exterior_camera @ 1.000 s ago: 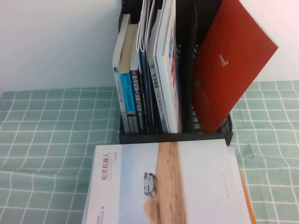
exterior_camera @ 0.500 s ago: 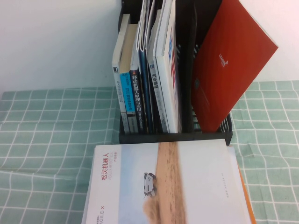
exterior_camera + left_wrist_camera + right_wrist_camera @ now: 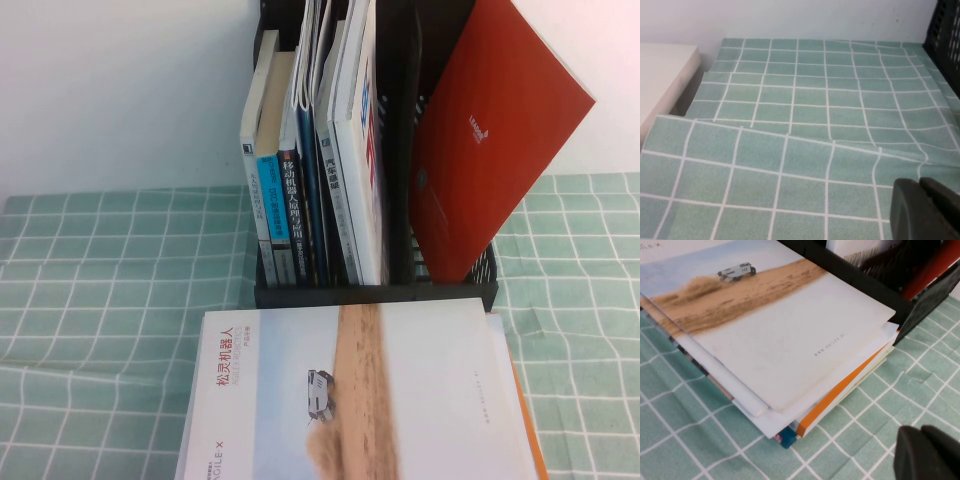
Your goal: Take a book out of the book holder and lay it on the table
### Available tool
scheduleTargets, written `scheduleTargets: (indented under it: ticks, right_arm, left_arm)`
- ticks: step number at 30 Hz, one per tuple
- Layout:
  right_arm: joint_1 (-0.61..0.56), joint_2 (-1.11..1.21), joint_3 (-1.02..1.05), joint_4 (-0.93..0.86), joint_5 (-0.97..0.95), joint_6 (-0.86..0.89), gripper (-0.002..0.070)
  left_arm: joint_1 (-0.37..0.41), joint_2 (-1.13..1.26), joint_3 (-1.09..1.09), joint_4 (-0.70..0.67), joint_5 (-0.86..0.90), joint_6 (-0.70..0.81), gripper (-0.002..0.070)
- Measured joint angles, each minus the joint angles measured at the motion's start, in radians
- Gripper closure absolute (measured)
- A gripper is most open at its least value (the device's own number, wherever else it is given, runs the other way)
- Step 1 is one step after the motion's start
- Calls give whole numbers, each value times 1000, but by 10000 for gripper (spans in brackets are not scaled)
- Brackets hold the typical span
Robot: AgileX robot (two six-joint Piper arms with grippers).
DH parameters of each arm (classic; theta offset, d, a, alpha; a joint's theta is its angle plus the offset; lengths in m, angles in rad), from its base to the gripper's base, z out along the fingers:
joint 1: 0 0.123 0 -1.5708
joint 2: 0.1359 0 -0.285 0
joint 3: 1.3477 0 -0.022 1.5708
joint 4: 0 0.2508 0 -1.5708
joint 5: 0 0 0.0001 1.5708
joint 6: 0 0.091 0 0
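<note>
High view: you see the black book holder (image 3: 375, 292) standing at the far middle of the worktop (image 3: 110, 260), which is covered by a pale green cloth with a white grid. Its left compartments hold upright books with Chinese spines; one dark spine (image 3: 290, 215) carries white characters reading 移动机器人原理与应用. A plain red-orange booklet (image 3: 495, 140) leans tilted in the right compartment, with small white lettering too fine to read. Just in front of the holder's low rim lies a stack of flat books (image 3: 360, 400); the top cover shows a sandy band with a small vehicle, the red title 松灵机器人, and the letters "AGILE·X" at its near edge. Whether the white-grey book with the slate-blue band is among those in the holder or in the stack, you cannot tell.

Right wrist view: the right end effector (image 3: 927, 452) hangs just beside the stack's corner, above the cloth; an orange edge (image 3: 840, 390) shows in the stack.

Left wrist view: the left end effector (image 3: 922, 210) hangs over bare cloth, well apart from the holder. Both end effectors are closed.
</note>
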Motion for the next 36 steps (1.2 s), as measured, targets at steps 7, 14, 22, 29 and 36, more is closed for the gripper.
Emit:
scheduleTargets:
  ticks: [7, 14, 22, 29, 36]
  right_arm:
    - [0, 0, 0, 0, 0, 0, 673]
    - [0, 0, 0, 0, 0, 0, 673]
    - [0, 0, 0, 0, 0, 0, 673]
    - [0, 0, 0, 0, 0, 0, 673]
    - [-6, -4, 0, -41, 5, 35, 673]
  left_arm:
    - [-67, 0, 0, 71, 0, -39, 676]
    - [-106, 0, 0, 80, 1, -44, 676]
    - [-108, 0, 0, 80, 4, -47, 676]
    - [-108, 0, 0, 80, 4, -47, 676]
    - [-108, 0, 0, 80, 4, -47, 676]
